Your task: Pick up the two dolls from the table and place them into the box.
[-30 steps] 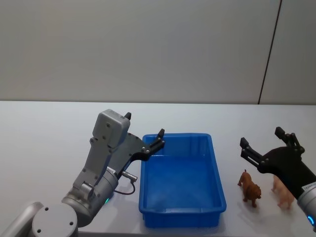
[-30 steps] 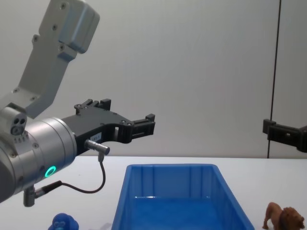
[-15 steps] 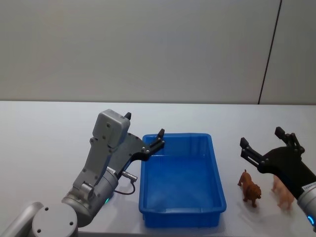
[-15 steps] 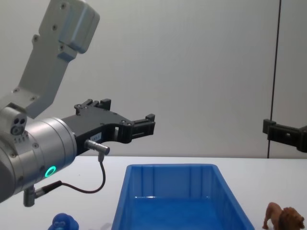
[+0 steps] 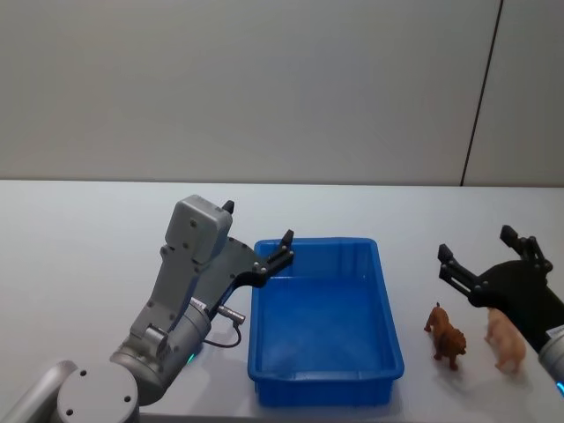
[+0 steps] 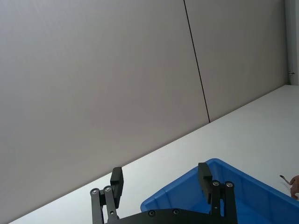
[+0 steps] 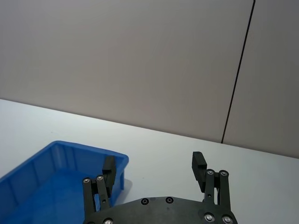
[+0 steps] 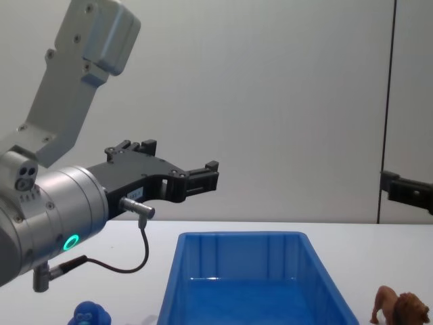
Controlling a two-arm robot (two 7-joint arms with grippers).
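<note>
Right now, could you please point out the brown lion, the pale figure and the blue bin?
brown lion (image 5: 448, 337), head view, on its body.
pale figure (image 5: 505, 339), head view, on its body.
blue bin (image 5: 326, 389), head view, on its front wall.

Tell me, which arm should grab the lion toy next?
Right, probably. The right gripper hangs open close by the lion, which stands right of the box. The left gripper is open too, but over the box's left edge, farther away.
</note>
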